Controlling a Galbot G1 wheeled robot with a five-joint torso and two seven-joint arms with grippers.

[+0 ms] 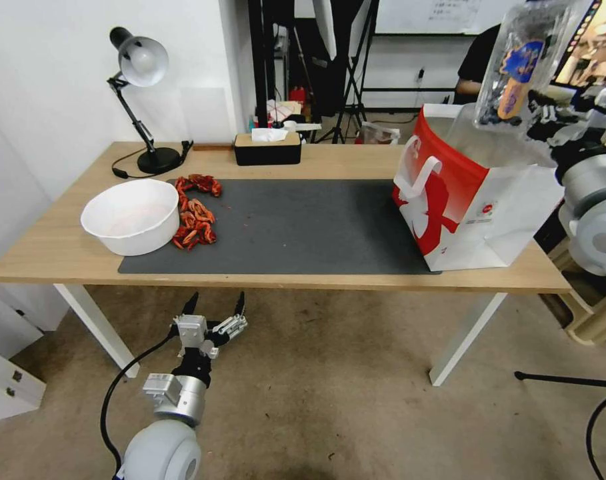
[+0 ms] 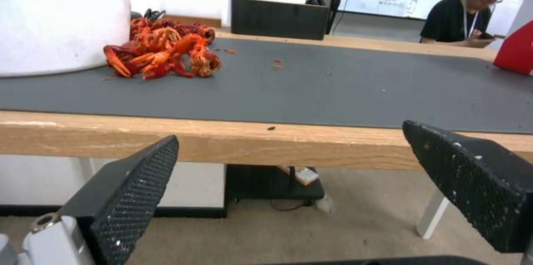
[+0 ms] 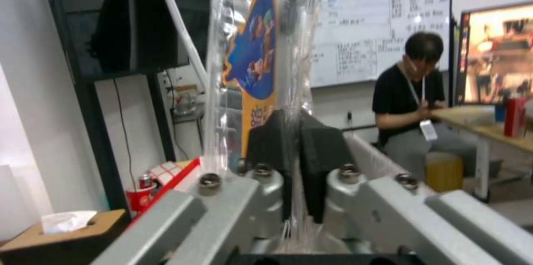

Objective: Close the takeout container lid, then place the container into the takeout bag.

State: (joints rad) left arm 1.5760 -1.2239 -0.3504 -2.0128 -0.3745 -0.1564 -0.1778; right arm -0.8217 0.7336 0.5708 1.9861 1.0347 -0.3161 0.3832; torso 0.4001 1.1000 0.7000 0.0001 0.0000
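Your right end effector [image 1: 539, 110] pinches the closed container [image 1: 526, 63] upright above the bag [image 1: 476, 207] at the tabletop's [image 1: 63, 253] right end; your left end effector [image 1: 216, 312] hangs spread below the front edge.

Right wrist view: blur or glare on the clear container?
Right wrist view: the clear plastic clamshell takeout container, pinched in the right gripper, looks soft and streaked with highlights, its blue-and-yellow label sticker smeared. Head view: the same box shows bright reflections above the red-and-white paper takeout bag.
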